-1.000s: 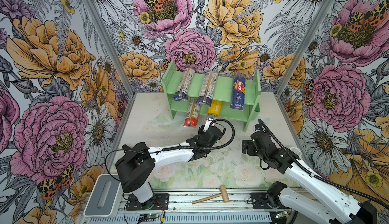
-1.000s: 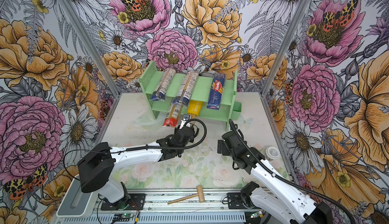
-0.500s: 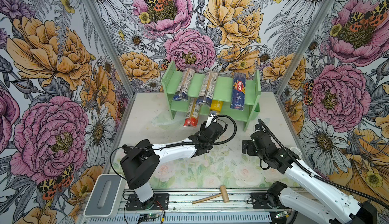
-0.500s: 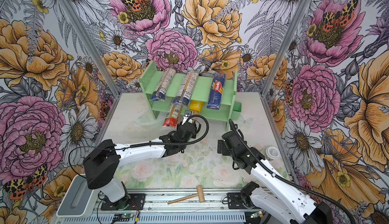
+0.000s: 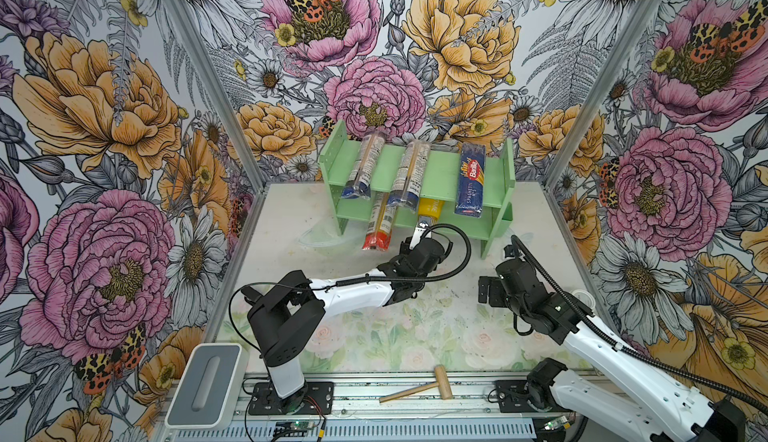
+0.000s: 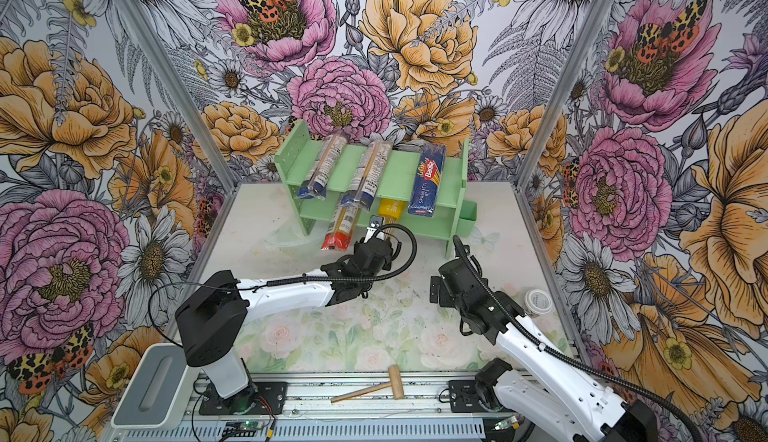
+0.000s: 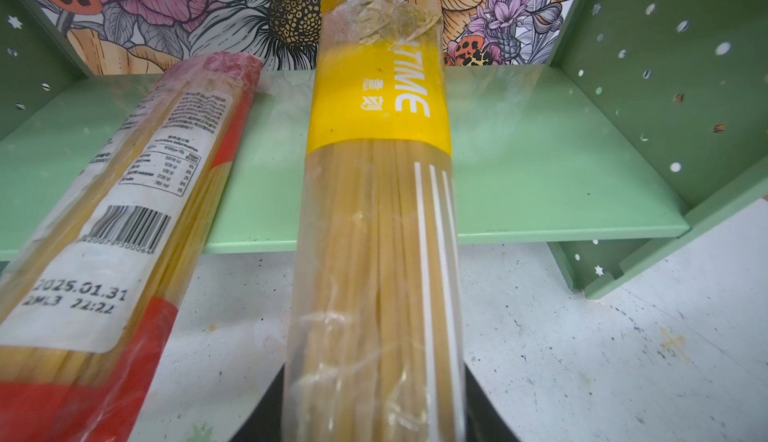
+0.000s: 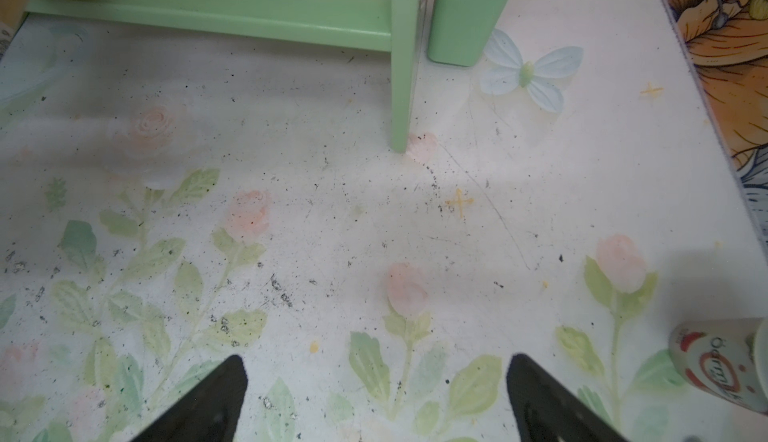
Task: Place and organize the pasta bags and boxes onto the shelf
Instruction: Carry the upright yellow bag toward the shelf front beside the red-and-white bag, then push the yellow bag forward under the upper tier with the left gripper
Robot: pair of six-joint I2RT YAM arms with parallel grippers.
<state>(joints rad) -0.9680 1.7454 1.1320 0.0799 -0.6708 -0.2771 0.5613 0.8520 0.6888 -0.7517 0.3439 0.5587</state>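
Observation:
The mint-green shelf [image 5: 440, 170] stands at the back. Two clear blue-ended bags [image 5: 359, 166] [image 5: 409, 174] and a dark blue Barilla box [image 5: 470, 180] lie on its top tier. A red-ended bag [image 5: 377, 232] [image 7: 124, 211] lies slanted on the lower tier and sticks out over the front edge. Beside it, the yellow bag [image 5: 430, 208] [image 7: 376, 120] rests with its far end on the lower tier [image 7: 540, 161]. My left gripper [image 5: 420, 232] [image 7: 374, 371] is shut on its near end. My right gripper [image 5: 486, 290] [image 8: 374, 361] hovers open and empty over the mat, right of the left one.
A wooden mallet [image 5: 419, 388] lies on the front rail. A small printed cup [image 6: 537, 301] [image 8: 719, 365] stands near the right wall. A green bin [image 6: 467, 222] hangs on the shelf's right side. A grey box [image 5: 205, 382] sits at the front left.
My left gripper has moved toward the shelf, carrying the yellow bag further onto the lower tier. The right arm has not moved.

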